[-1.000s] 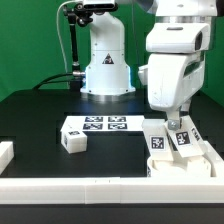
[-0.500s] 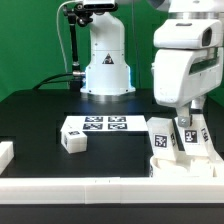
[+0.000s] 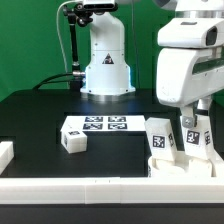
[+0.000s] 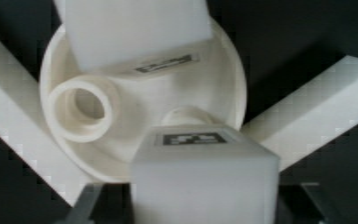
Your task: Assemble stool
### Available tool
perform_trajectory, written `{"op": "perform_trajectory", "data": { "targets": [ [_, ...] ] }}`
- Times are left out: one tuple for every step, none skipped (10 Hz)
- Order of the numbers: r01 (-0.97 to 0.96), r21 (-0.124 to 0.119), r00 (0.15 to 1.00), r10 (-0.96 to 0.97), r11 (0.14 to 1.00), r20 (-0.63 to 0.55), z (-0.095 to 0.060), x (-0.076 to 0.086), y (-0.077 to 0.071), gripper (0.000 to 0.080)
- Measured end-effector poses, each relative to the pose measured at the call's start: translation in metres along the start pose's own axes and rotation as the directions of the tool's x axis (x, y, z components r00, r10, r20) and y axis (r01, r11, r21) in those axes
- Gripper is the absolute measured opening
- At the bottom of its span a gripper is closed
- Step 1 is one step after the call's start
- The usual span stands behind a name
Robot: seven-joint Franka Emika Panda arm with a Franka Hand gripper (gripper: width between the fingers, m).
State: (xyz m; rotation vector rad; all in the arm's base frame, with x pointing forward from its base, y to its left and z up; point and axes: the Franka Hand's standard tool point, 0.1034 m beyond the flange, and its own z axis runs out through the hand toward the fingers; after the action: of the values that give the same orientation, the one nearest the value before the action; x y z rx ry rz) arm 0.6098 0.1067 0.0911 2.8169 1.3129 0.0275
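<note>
The gripper (image 3: 189, 128) is down over the table's near corner on the exterior view's right, its two fingers clamped on the held leg (image 3: 195, 142), a blocky white piece with a black-and-white tag facing the camera. The leg hangs upright in the grip.

Directly below sits the seat (image 3: 170, 166), the round white disc, tucked into that corner where the white rails (image 3: 100, 186) meet. A standing leg (image 3: 158, 138) is already upright on the seat, just beside the held one, tag facing out.

From the wrist view, the held leg (image 4: 202, 170) fills the space between the gripper's (image 4: 202, 198) dark fingers, tag on top, with the seat (image 4: 229, 95) spread out beneath it. A round open hole (image 4: 83, 104) shows in the disc near the held leg. The standing leg (image 4: 140, 35) covers the disc's far side, and the rails (image 4: 16, 110) run off at angles on both sides. Whether the held leg touches the seat, I cannot tell.

Out in the middle of the table the marker board (image 3: 95, 125) lies flat, and a loose leg (image 3: 72, 141) rests on its side just beside it, toward the near edge.
</note>
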Motion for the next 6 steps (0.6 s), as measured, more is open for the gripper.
{"op": "perform_trajectory", "data": {
  "targets": [
    [-0.068,0.001,0.998,0.068,0.998,0.0,0.0002,0.0001,-0.0004,0.0338],
    [-0.154,0.001,0.988,0.154,0.988,0.0,0.0002,0.0001,-0.0005,0.0338],
    [-0.237,0.002,0.971,0.237,0.971,0.0,0.0003,0.0002,-0.0006,0.0338],
    [-0.294,0.003,0.956,0.294,0.956,0.003,0.002,-0.0013,-0.0005,0.0338],
    [-0.331,0.005,0.944,0.331,0.944,0.005,0.0038,-0.0035,0.0007,0.0338],
    [-0.431,0.005,0.902,0.431,0.902,0.006,0.0039,-0.0024,-0.0008,0.0338]
  ]
}}
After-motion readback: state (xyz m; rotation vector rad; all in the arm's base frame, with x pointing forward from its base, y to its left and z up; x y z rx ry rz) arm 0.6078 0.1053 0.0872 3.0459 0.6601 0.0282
